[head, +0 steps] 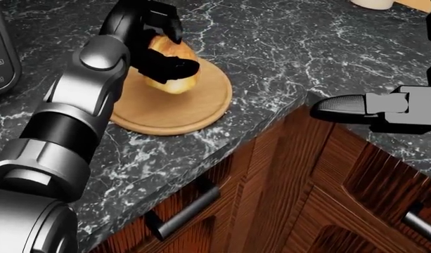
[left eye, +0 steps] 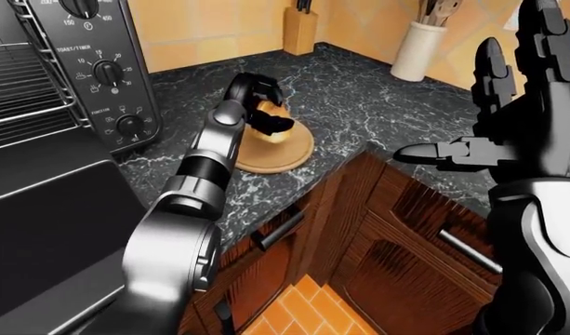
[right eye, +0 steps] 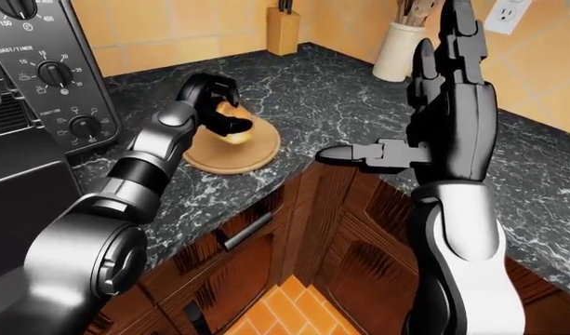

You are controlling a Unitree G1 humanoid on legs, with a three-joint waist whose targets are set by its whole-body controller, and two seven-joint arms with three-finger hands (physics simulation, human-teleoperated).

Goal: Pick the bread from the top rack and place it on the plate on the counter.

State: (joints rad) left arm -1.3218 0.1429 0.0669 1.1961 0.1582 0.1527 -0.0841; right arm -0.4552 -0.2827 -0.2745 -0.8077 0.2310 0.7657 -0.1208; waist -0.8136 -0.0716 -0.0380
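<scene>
We see a dark marbled countertop [head: 285,47] over brown wooden cabinets, with orange floor tiles below. At far left one toaster oven [left eye: 89,70] stands, cut off by the frame. One left hand [head: 155,39] is clamped on one bread [head: 171,66], just over one round wooden plate [head: 176,108]; whether they touch is unclear. Right, one right hand [right eye: 433,105] hovers, fingers spread apart.
</scene>
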